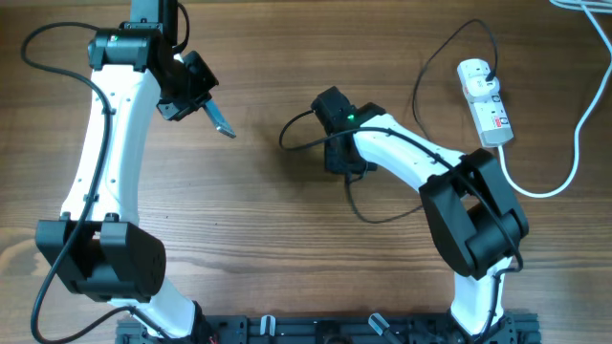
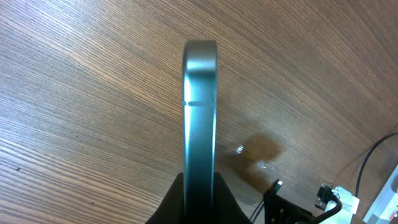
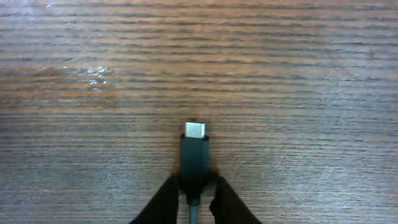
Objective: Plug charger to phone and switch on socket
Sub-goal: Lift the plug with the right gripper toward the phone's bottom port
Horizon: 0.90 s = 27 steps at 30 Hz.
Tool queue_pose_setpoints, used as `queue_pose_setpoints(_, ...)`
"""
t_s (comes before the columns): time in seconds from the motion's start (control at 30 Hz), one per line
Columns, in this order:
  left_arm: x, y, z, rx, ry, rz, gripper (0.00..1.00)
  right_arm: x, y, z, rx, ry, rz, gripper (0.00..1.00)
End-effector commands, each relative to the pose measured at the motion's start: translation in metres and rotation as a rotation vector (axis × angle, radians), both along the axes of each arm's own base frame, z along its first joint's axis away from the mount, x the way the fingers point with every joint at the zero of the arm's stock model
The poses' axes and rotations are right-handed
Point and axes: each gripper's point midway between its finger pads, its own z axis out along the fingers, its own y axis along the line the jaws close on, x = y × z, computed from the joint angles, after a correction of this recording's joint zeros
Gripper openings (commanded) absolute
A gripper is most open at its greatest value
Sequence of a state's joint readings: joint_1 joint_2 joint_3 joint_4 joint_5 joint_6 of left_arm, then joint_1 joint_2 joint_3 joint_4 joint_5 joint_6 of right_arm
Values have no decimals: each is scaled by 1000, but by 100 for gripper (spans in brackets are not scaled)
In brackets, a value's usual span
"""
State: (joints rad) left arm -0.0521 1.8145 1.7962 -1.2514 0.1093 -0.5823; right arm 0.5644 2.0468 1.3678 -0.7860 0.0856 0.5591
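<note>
My left gripper [image 1: 199,96] is shut on the phone [image 1: 221,119] and holds it on edge above the table at the upper left. In the left wrist view the phone [image 2: 200,124] shows as a thin teal edge between the fingers [image 2: 200,199]. My right gripper [image 1: 337,164] is partly open around the charger connector [image 3: 194,155], whose silver tip points away over the wood. The black charger cable [image 1: 421,81] runs from the gripper to the socket [image 1: 485,103], a white power strip at the upper right. The connector and the phone are apart.
A thick white cord [image 1: 574,143] loops from the socket off the right edge. The black cable [image 1: 363,210] makes loops around the right arm. The arm bases stand at the front edge of the wooden table [image 1: 268,248].
</note>
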Motion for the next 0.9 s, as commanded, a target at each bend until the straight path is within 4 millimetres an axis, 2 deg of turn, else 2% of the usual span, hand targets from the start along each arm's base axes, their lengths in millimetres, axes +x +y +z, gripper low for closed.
queue_pose_setpoints(0.0,1,1,2,-9,-4,12,4,-6,-9,-14,-24,46,-3,19)
queue_pose_setpoints(0.23,1,1,2,-9,-5,12,4,-10,-8,-14,-20,64,7,19)
queue_pose_setpoints(0.33,1,1,2,-9,-5,12,4,-13,-8,-14,-15,81,10,24)
queue_pose_setpoints(0.53,1,1,2,-9,-5,12,4,-15,-8,-14,-16,89,10,24)
queue_pose_setpoints(0.8,1,1,2,-9,-5,12,4,-14,-8,-14,-13,84,5,8)
queue_pose_setpoints(0.87,1,0,2,-9,-5,11,4,-14,-8,-14,-12,84,-1,8)
